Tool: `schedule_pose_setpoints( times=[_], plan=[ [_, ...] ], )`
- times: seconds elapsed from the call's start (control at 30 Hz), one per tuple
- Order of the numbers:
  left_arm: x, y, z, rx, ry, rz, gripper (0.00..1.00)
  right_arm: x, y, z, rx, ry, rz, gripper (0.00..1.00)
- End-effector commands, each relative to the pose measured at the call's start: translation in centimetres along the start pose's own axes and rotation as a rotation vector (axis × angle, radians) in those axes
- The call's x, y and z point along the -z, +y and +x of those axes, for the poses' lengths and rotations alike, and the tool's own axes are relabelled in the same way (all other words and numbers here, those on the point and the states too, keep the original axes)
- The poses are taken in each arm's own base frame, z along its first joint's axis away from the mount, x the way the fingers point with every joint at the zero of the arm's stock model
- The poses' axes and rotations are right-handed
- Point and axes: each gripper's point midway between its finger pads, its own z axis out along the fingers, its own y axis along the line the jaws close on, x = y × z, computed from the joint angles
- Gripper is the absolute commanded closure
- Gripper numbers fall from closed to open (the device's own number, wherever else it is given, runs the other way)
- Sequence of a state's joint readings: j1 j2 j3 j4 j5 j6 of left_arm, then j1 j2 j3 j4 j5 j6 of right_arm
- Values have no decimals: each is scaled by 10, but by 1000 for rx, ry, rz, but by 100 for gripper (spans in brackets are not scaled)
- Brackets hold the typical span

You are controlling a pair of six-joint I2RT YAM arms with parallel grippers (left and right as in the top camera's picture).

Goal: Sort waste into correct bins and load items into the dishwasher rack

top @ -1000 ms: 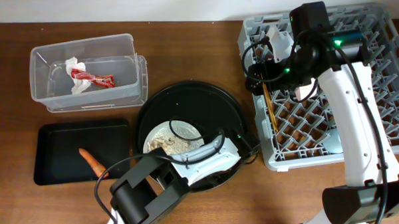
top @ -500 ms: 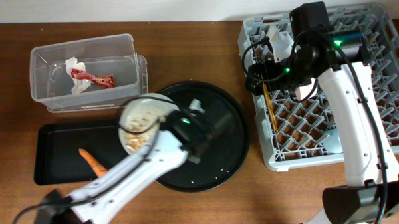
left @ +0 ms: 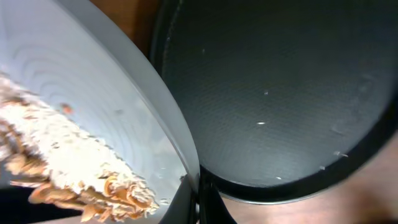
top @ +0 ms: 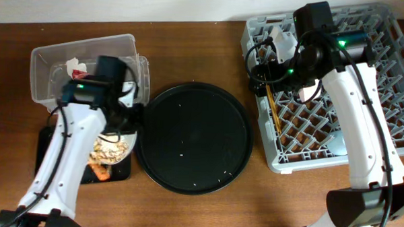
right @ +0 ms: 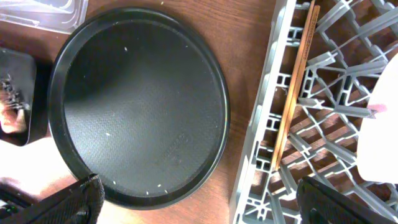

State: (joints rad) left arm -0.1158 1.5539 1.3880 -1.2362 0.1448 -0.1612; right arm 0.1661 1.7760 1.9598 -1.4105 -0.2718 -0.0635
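No legible text or markings

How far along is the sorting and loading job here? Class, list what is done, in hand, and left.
Done: tissue and red wrapper lie in the clear tub, carrot in the black tray, chopsticks in the rack. In hand: left fingers grip the white plate, tilted over the black tray, scraps on it. Left: tip the scraps off, then rack the plate.

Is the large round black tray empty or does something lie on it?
Almost empty: the round black tray carries only a few pale specks in all three views.
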Motion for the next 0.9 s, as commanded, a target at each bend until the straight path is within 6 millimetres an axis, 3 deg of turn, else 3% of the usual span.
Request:
schedule_pose_setpoints(
  times=[0.0, 0.2, 0.33, 0.57, 0.87],
  plan=[
    [17, -6, -3, -33, -42, 172, 100, 0, 3, -1, 4, -3, -10, 2],
    [53, 5, 4, 20, -170, 406, 100, 0, 3, -1, 4, -3, -10, 2],
    [82, 35, 20, 97, -350, 521, 100, 0, 3, -1, 4, -3, -10, 2],
    [131, 56, 31, 160, -582, 702, 100, 0, 3, -1, 4, -3, -9, 2],
    [129, 61, 36, 149, -664, 769, 100, 0, 3, -1, 4, -3, -10, 2]
  ],
)
